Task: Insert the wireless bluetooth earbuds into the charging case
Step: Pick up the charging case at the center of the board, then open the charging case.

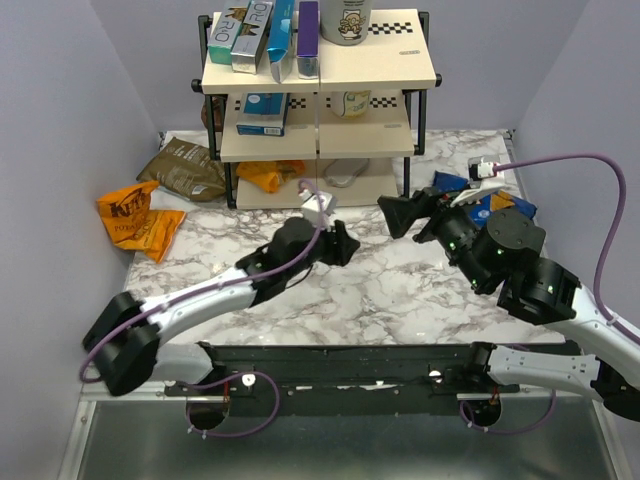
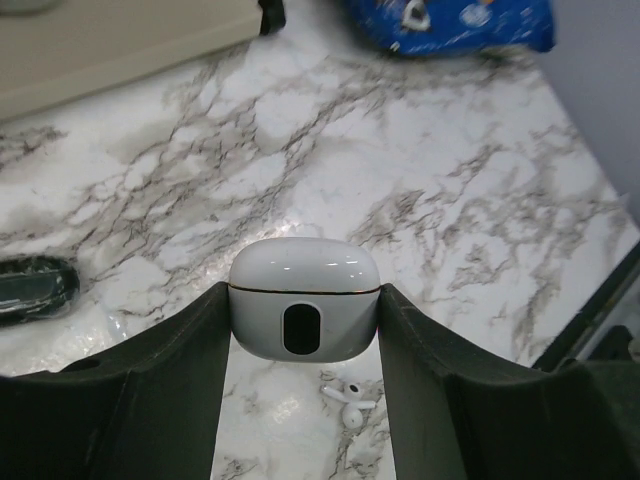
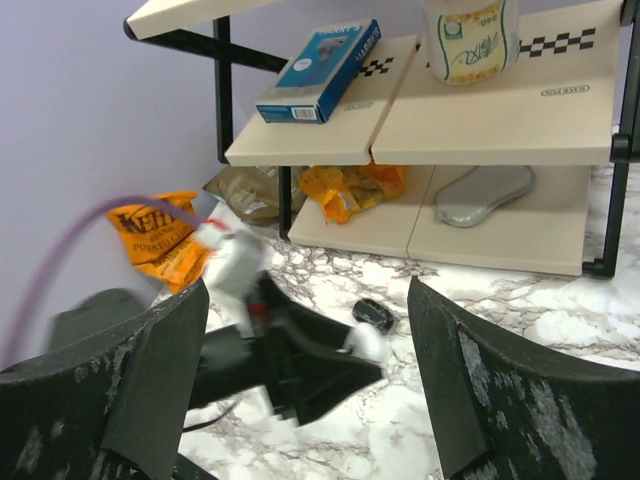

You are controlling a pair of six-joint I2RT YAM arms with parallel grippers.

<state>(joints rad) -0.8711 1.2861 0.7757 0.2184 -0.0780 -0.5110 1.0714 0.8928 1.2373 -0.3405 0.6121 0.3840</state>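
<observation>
Earbud [image 2: 350,396] near case [image 2: 304,300], blue bag [image 2: 450,20] beyond

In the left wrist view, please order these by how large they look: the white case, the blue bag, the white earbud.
1. white case, though it is nearest the camera
2. blue bag, cut off by the frame edge
3. white earbud

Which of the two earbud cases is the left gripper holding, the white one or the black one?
The white case, glossy and clamped in the left gripper. The black oval case lies apart from it, untouched on the marble table.
</observation>
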